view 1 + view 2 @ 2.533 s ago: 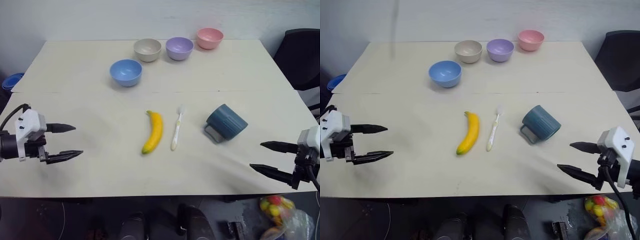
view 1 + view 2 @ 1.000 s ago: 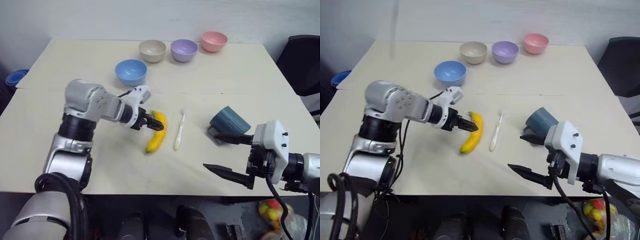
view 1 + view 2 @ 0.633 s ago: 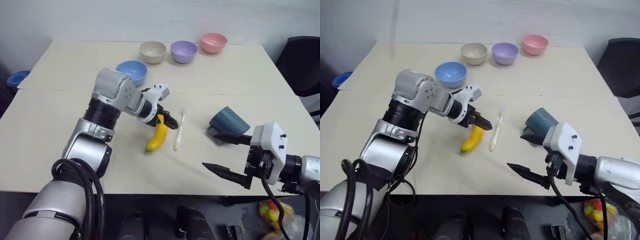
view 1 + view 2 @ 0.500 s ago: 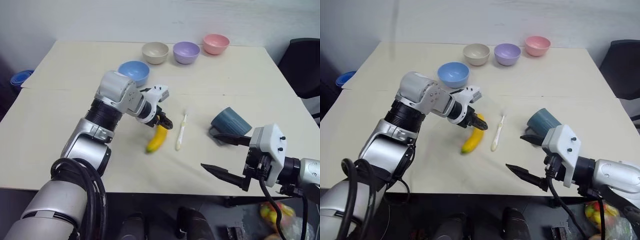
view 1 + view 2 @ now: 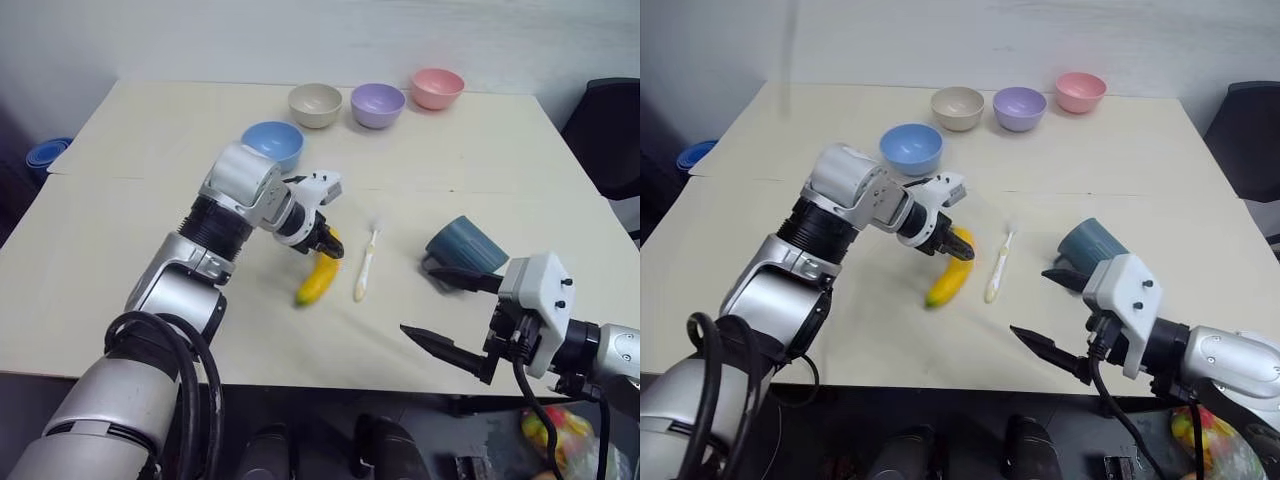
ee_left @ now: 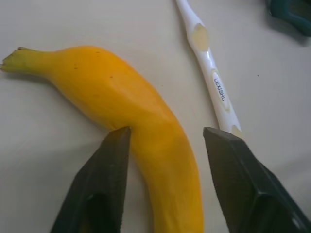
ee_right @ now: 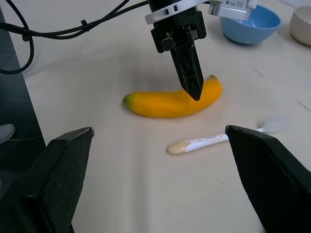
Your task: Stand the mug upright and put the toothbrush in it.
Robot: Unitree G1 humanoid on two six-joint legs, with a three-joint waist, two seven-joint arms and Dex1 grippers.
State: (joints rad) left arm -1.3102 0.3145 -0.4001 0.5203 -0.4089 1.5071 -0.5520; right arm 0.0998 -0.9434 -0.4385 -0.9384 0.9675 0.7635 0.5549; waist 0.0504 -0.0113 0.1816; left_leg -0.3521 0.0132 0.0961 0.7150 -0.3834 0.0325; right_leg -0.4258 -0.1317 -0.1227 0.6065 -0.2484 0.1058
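Observation:
The dark slate-blue mug lies on its side right of centre, its handle toward me. The cream toothbrush lies flat to its left, bristles pointing away, beside the yellow banana. My left gripper points down over the banana's far end. In the left wrist view its fingers stand apart on either side of the banana, with the toothbrush just outside one finger. My right gripper hovers open near the table's front edge, just in front of the mug, holding nothing.
Blue, beige, purple and pink bowls stand along the far side of the table. A black chair is past the right edge. The right wrist view shows the left gripper over the banana.
My left gripper has moved right, from the banana's left side to over its far end, and now points more steeply down. The right gripper has moved left and slightly up; the camera has shifted slightly.

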